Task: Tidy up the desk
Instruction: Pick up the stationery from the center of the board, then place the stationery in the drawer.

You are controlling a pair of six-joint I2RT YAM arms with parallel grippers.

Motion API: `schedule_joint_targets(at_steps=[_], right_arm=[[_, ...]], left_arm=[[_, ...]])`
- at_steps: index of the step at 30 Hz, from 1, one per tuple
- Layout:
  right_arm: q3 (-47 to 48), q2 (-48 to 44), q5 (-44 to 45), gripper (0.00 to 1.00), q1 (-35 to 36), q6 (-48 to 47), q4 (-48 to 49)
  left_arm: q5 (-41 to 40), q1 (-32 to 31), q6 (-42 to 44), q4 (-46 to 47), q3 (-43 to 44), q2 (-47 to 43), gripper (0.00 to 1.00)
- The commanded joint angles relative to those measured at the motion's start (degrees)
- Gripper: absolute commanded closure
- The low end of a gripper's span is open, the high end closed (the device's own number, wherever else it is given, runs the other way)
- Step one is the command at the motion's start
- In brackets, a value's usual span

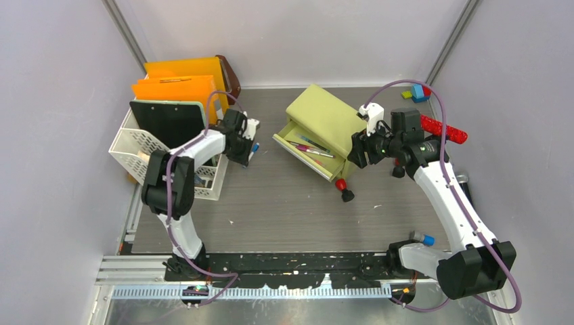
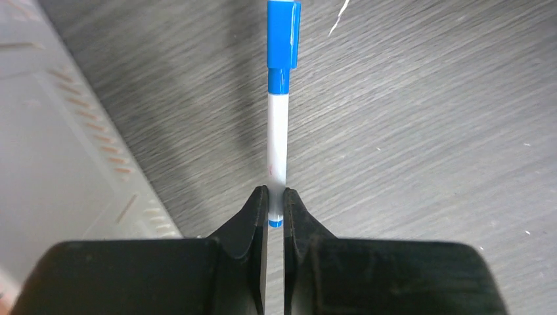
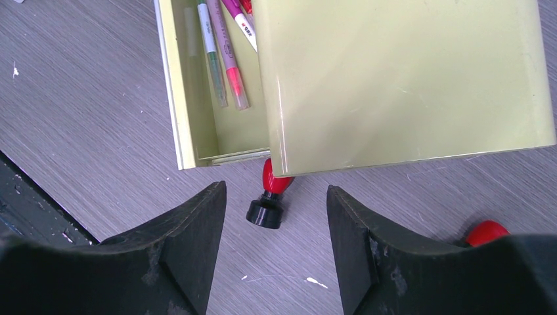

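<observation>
The desk [image 1: 284, 210] is spread beneath both arms, with its black perforated rail [image 1: 284, 263] laid along the near edge where the bases are bolted. A yellow-green cabinet [image 1: 329, 116] is set askew on the far middle of the surface, and its drawer [image 1: 306, 150] is pulled out toward the near left. A wide bare stretch of wood grain is left between the cabinet and the rail. To the cabinet's left the room is narrowed by a white mesh basket [image 1: 135, 152] at the desk's left edge, in which a black clipboard [image 1: 166, 122] and orange folders [image 1: 179, 81] are stood.

Between basket and cabinet the left gripper [image 2: 276, 197] is closed on the white barrel of a blue-capped marker [image 2: 278, 131], which is pinched near its tail. Whether the marker is lifted off the desk cannot be told. The right gripper [image 3: 276, 190] is held at the cabinet's near right corner with its jaws spread wide, and a red-and-black caster [image 3: 266, 209] is seen on the desk below the gap.

The pinch is shown only by the left wrist view; from above just the blue cap and part of the white barrel are seen. The pens [image 3: 223, 59] in the drawer are told apart most clearly in the right wrist view. A red object [image 1: 445, 128] to the cabinet's right and coloured blocks [image 1: 420, 91] further back are shown only from above.
</observation>
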Motion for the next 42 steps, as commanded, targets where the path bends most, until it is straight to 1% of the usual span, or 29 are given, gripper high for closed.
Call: schedule_joint_targets(at_steps=[1, 4, 7, 10, 13, 15, 17, 21, 26, 29, 32, 35, 37, 38, 39, 42], right_arm=[[-0.1, -0.1, -0.9, 0.37, -0.3, -0.1, 1.5], [0.0, -0.1, -1.0, 0.37, -0.3, -0.1, 1.5], [0.0, -0.4, -1.0, 0.37, -0.3, -0.1, 1.5], [0.1, -0.6, -1.0, 0.37, -0.3, -0.1, 1.5], [0.2, -0.8, -0.8, 0.37, -0.3, 0.1, 1.5], [0.2, -1.1, -0.8, 0.37, -0.3, 0.2, 1.6], [0.2, -1.4, -0.5, 0.36, -0.3, 0.3, 1.6], [0.2, -1.9, 0.2, 0.37, -0.5, 0.4, 1.6], [0.0, -2.4, 0.3, 0.37, -1.1, 0.5, 1.6], [0.1, -2.4, 0.4, 0.37, -1.3, 0.4, 1.6], [0.2, -2.2, 0.3, 0.37, -1.3, 0.4, 1.6], [0.1, -2.2, 0.3, 0.37, -1.4, 0.4, 1.6], [0.1, -2.1, 0.4, 0.37, -1.4, 0.4, 1.6], [0.1, -2.1, 0.3, 0.36, -1.4, 0.4, 1.6], [0.1, -2.0, 0.3, 0.36, -1.5, 0.4, 1.5], [0.0, -2.1, -0.1, 0.37, -1.6, 0.2, 1.5]], left_arm=[[4.7, 0.7, 3.8, -0.8, 3.1, -10.7, 1.00], [6.7, 0.2, 6.9, -2.4, 6.3, -14.4, 1.00], [7.3, -1.9, 12.9, -5.5, 10.6, -15.8, 1.00], [7.2, -6.9, 21.6, -11.1, 15.8, -15.1, 1.00], [3.1, -13.8, 30.7, -15.3, 20.0, -13.6, 1.00], [-0.2, -18.4, 37.5, -15.1, 20.9, -13.0, 1.00], [-3.7, -22.3, 42.6, -13.4, 20.5, -12.3, 1.00], [-6.8, -27.8, 49.3, -10.7, 21.0, -9.0, 1.00], [-10.7, -29.9, 54.1, -8.2, 21.8, -5.4, 1.00], [-12.1, -30.1, 56.1, -5.1, 20.4, -4.9, 0.99], [-14.2, -30.2, 58.2, -0.9, 18.3, -5.1, 0.91], [-15.5, -30.2, 58.1, 1.2, 18.0, -4.9, 0.76], [-15.7, -30.2, 57.6, 2.0, 18.1, -5.0, 0.69], [-15.8, -30.2, 57.5, 2.4, 18.0, -5.2, 0.62], [-15.9, -30.2, 57.3, 2.8, 17.9, -5.3, 0.58], [-17.6, -30.2, 56.2, 4.7, 17.4, -6.1, 0.48]])
